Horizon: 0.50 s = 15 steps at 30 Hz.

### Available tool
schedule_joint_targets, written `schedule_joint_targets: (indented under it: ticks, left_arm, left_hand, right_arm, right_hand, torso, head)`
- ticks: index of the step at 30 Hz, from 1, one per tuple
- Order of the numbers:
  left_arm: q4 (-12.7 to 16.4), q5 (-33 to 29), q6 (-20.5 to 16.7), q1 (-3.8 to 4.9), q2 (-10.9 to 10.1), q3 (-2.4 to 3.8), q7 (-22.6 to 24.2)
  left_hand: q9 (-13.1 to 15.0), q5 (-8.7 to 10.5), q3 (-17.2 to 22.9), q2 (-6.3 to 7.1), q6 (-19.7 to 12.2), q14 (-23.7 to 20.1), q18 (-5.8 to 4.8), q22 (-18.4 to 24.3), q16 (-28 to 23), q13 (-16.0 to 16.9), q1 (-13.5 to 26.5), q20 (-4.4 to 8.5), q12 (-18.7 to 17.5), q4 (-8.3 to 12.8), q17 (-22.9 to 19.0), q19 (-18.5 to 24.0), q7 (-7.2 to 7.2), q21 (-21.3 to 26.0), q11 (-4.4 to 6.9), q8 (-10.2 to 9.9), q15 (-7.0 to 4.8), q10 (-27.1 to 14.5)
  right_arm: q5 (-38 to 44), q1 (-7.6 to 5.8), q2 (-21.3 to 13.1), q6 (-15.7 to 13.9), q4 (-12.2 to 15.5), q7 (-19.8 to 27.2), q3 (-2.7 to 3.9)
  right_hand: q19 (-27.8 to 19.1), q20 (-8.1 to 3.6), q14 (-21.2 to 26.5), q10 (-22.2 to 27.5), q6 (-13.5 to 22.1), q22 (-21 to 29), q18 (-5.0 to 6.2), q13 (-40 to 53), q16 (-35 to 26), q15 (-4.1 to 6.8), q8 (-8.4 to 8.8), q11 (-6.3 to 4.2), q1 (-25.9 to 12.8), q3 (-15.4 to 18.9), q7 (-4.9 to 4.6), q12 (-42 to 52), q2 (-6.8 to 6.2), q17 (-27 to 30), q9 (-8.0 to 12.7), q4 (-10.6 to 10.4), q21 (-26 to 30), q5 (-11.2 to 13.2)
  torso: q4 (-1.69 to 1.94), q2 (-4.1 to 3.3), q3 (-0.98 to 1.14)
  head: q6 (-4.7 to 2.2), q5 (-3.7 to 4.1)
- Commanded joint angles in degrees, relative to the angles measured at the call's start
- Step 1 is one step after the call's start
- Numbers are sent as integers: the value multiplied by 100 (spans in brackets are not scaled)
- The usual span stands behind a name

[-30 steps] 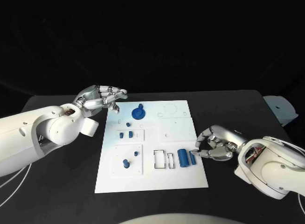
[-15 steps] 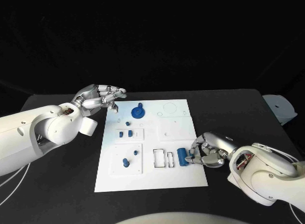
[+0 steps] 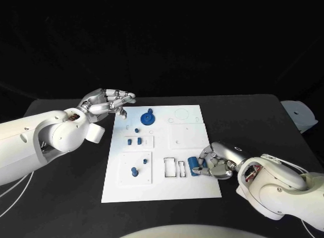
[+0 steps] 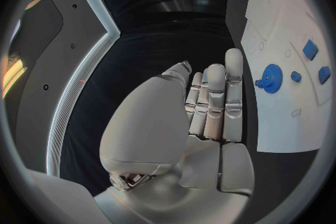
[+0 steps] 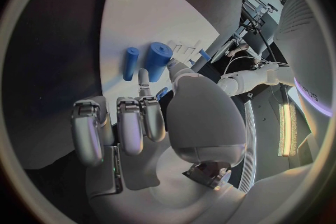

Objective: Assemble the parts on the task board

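Right hand [image 3: 213, 163] at board's [image 3: 162, 191] near right edge, fingers on blue cylinder [image 3: 195, 166]. Left hand [image 3: 107, 103] raised past far left corner, holding nothing.

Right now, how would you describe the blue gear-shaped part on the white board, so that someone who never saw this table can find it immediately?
Start from the white task board in the middle of the black table and go to its far end, near the left hand. The blue gear lies there on the board, just beside that hand's fingers. It is the only round, toothed piece and the widest; the other blue parts are small blocks or cylinders.
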<state>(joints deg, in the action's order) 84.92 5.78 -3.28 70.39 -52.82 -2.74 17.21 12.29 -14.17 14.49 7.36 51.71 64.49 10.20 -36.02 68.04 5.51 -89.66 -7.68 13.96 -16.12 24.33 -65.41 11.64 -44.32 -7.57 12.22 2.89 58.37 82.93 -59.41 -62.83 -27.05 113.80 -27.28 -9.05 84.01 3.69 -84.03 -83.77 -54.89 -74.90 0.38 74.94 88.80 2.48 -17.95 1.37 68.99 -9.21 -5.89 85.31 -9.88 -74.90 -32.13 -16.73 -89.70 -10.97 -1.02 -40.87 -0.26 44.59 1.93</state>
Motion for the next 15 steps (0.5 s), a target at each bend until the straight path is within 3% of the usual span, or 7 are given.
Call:
schedule_joint_targets:
  ticks: [1,15]
  left_arm:
    - [22,3,70,1,-1,3,55]
    - [41,3,83,2,-21,3,40]
  left_hand:
    - [-7,16,33,62,-27,-48,35,8,-15,2,-17,6,27,7,-6,27,7,21,-10,32,-4,-37]
    - [-7,16,53,67,-26,-50,36,10,-11,4,-9,6,40,7,-11,26,6,23,-9,44,-5,-37]
  right_arm:
    - [113,26,50,26,-48,-86,-1]
    - [119,187,432,181,-347,-184,1]
  right_hand:
    - [599,-34,-543,-325,19,-1510,-38,1087,25,11,-27,-4,-70,62,6,4,27,-1222,-10,-6,-30,-42]
    - [599,-36,-544,-316,14,-1510,-38,1081,29,13,-34,-9,-149,190,11,-13,108,-1231,-28,-7,-30,-67]
  torso:
    - [6,-4,-5]
    - [0,0,-2]
  head:
    - [3,-9]
    - [37,-69]
